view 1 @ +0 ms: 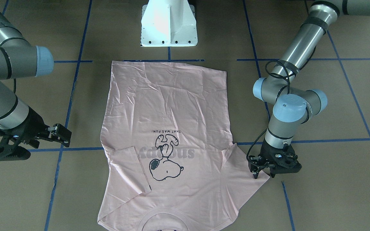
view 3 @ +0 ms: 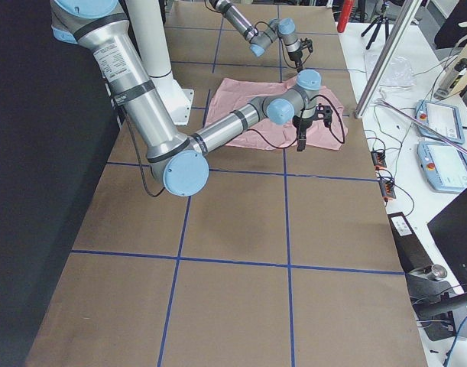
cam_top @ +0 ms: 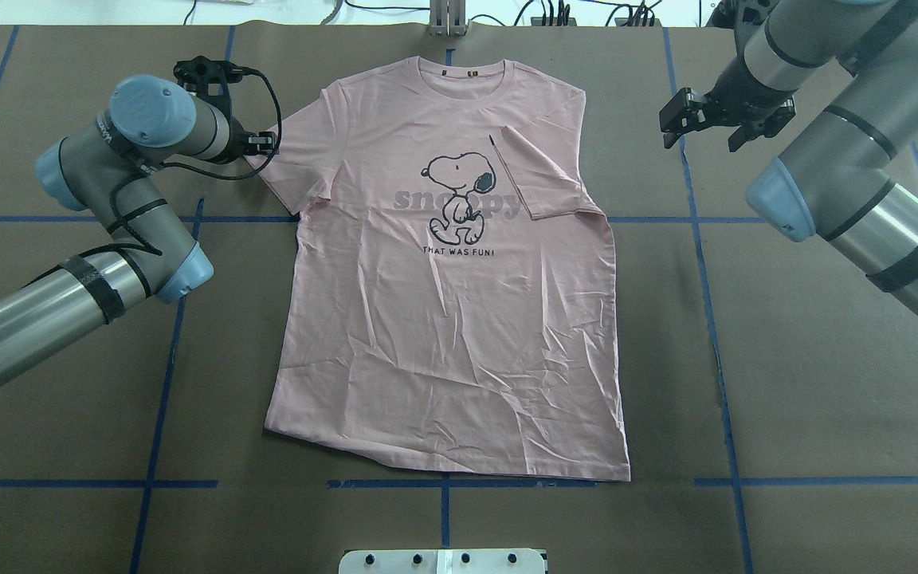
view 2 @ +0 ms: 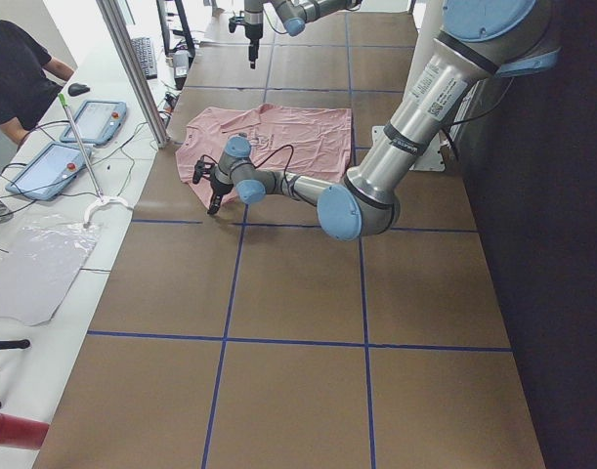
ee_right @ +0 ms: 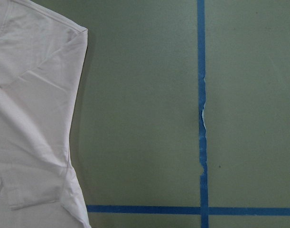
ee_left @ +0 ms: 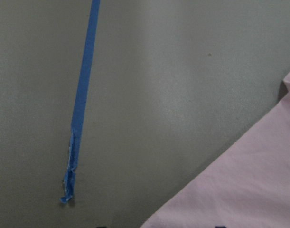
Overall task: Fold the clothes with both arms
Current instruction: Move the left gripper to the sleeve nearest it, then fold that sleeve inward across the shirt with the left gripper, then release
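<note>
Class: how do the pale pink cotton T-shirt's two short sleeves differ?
The spread sleeve reaches outward onto the brown table; the folded sleeve is turned inward beside the chest print. The left gripper stands at the spread sleeve's tip; the right gripper stands clear of the folded sleeve. Both lie flat.

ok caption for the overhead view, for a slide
pink T-shirt laid print-up, one sleeve folded in; left tool at the other sleeve's edge, right tool off the cloth
</note>
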